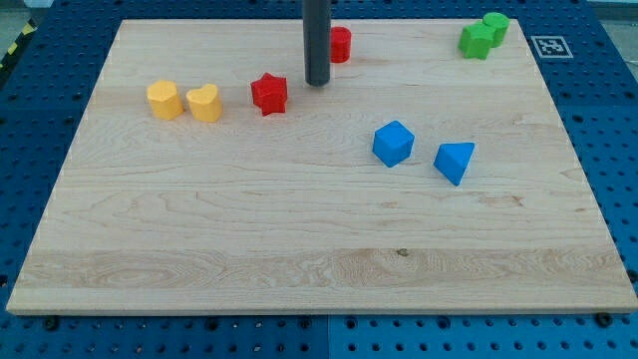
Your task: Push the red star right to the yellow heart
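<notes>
Going from the view's left, we see a yellow hexagon block (164,100), then the yellow heart (204,103) just beside it, then the red star (269,94) near the heart with a small gap between them. Our tip (317,83) is a bare rod that holds nothing and stands just to the star's right, not touching it, with a red cylinder (340,44) behind it. We think the push has not started, so next we slide left into the star; we see no words to read, only a black and white square marker (550,46) at the top right.

Tip (317,84) is seen just right of red star (269,94), apart. Yellow heart (204,103) is placed left of star, beside yellow hexagon (164,100).
</notes>
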